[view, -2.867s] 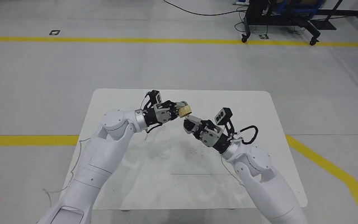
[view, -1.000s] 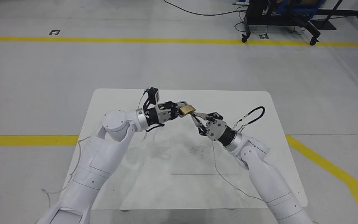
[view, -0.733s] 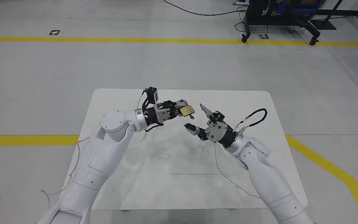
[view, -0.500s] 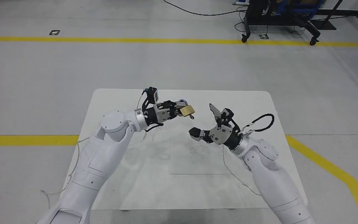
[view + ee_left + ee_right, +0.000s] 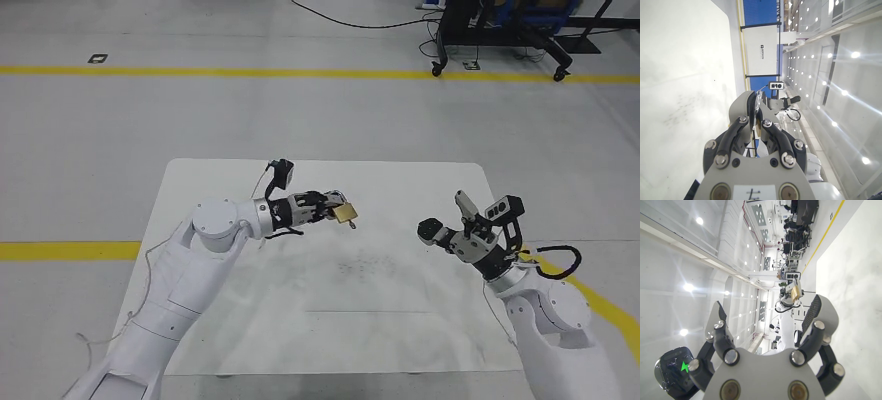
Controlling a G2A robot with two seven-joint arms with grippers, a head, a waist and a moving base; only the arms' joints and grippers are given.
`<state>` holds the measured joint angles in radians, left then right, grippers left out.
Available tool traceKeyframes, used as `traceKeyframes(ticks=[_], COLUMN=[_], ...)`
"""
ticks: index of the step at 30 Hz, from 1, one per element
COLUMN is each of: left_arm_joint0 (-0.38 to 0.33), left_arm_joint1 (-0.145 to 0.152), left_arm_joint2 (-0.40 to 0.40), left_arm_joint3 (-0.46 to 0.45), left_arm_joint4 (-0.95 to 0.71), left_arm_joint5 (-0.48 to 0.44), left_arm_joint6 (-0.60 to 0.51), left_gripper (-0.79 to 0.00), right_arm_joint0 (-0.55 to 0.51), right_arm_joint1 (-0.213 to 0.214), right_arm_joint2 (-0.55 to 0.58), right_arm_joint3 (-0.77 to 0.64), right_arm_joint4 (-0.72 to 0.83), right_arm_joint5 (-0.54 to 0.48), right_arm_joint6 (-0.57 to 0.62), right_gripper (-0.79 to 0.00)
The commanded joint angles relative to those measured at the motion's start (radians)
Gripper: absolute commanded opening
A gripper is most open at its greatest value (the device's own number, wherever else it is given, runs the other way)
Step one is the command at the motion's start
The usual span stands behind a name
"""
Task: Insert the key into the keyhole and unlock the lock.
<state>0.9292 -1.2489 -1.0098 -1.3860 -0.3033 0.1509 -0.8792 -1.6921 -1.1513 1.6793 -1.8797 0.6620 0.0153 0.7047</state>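
The left gripper point(image 5: 336, 208) is positioned above the table point(image 5: 420, 320), left of centre. Its fingers are pressed onto the brass padlock point(image 5: 344, 212) (the shackle is pinched from both sides). The key point(image 5: 354, 224) projects from the end of the padlock that faces the right gripper point(image 5: 446, 216) and touches neither gripper. Whether the shackle is released cannot be told. The right gripper is positioned over the right side of the table, well apart from the padlock, with its fingers spread wide.
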Motion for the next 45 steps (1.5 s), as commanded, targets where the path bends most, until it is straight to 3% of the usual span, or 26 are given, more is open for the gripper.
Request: traceKeyframes(ticks=[1,8,16,27,28,29,33,35,37,39,45], left_arm_joint0=[-0.012,-0.050,-0.136,-0.188,-0.191,-0.193,-0.201,-0.203,-0.205,-0.206,-0.190], left_arm_joint1=[0.001,-0.006,-0.025,-0.053,-0.055,-0.057,-0.062,-0.063,-0.064,-0.063,-0.048], left_arm_joint2=[0.029,0.120,0.267,0.336,0.340,0.343,0.351,0.350,0.346,0.337,0.281], left_arm_joint3=[-0.008,0.006,0.080,0.149,0.152,0.155,0.168,0.169,0.172,0.170,0.121], left_arm_joint4=[0.089,0.222,0.378,0.396,0.397,0.393,0.391,0.391,0.389,0.384,0.389], left_arm_joint5=[0.009,0.058,0.147,0.170,0.170,0.167,0.159,0.144,0.135,0.119,0.021], left_arm_joint6=[-0.015,-0.068,-0.227,-0.263,-0.263,-0.268,-0.278,-0.272,-0.273,-0.269,-0.197], left_gripper=[-0.785,-0.785,-0.785,-0.785,-0.591,-0.520,-0.382,-0.222,-0.206,-0.139,-0.089], right_arm_joint0=[0.003,0.003,0.003,0.003,0.003,0.003,0.003,0.003,0.003,0.003,0.003], right_arm_joint1=[0.000,0.000,0.000,0.000,0.000,0.000,0.000,0.000,0.000,0.000,0.000], right_arm_joint2=[-0.005,-0.005,-0.005,-0.005,-0.005,-0.005,-0.005,-0.005,-0.005,-0.005,-0.005], right_arm_joint3=[0.001,0.001,0.001,0.001,0.001,0.001,0.001,0.001,0.001,0.001,0.001], right_arm_joint4=[-0.001,-0.001,-0.001,-0.001,-0.001,-0.001,-0.001,-0.001,-0.001,-0.001,-0.001], right_arm_joint5=[0.001,0.001,0.001,0.001,0.001,0.001,0.001,0.001,0.001,0.001,0.001], right_arm_joint6=[0.001,0.001,0.001,0.001,0.001,0.001,0.001,0.001,0.001,0.001,0.001], right_gripper=[0.000,0.000,0.000,0.000,0.000,0.000,0.000,0.000,0.000,0.000,0.000])
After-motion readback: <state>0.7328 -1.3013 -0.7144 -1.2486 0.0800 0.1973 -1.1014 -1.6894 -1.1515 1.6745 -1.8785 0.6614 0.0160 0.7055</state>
